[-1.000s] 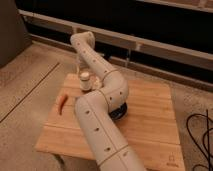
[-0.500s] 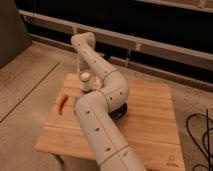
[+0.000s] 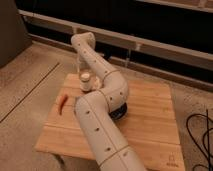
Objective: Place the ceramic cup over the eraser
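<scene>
The ceramic cup (image 3: pixel 85 82), whitish on top and tan-brown below, stands upright on the far left part of the wooden table (image 3: pixel 150 130). My white arm rises from the bottom of the view, bends over the table and comes down onto the cup. The gripper (image 3: pixel 83 69) is right above the cup, at its top. A small orange-red elongated thing (image 3: pixel 61 103) lies on the table's left side, a little in front and to the left of the cup. I cannot tell whether it is the eraser.
A dark round object (image 3: pixel 119 113) sits on the table, mostly hidden under my arm. Black cables (image 3: pixel 200 135) lie on the floor to the right. A railing and a dark wall run behind the table.
</scene>
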Available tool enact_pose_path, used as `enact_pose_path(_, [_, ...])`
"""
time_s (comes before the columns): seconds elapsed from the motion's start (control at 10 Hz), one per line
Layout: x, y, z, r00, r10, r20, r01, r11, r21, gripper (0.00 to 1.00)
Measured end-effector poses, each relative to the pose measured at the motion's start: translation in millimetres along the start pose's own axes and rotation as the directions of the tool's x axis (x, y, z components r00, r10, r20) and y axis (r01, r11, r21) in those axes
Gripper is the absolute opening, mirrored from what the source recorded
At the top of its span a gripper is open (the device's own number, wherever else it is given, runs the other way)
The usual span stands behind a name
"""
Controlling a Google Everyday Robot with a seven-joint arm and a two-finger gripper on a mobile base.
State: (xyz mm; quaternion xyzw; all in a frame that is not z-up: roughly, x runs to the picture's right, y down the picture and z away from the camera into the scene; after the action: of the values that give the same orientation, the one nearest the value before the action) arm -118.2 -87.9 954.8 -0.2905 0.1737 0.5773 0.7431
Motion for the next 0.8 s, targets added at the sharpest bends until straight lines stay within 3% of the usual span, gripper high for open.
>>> enact_pose_path(0.5, [-7, -3, -25, 0.999, 0.009, 0.039, -0.008, 1.0, -0.01, 0.64])
enact_pose_path(0.8, [-15, -1, -53, 0.996, 0.014, 0.087, -0.012, 1.0, -0.027, 0.64])
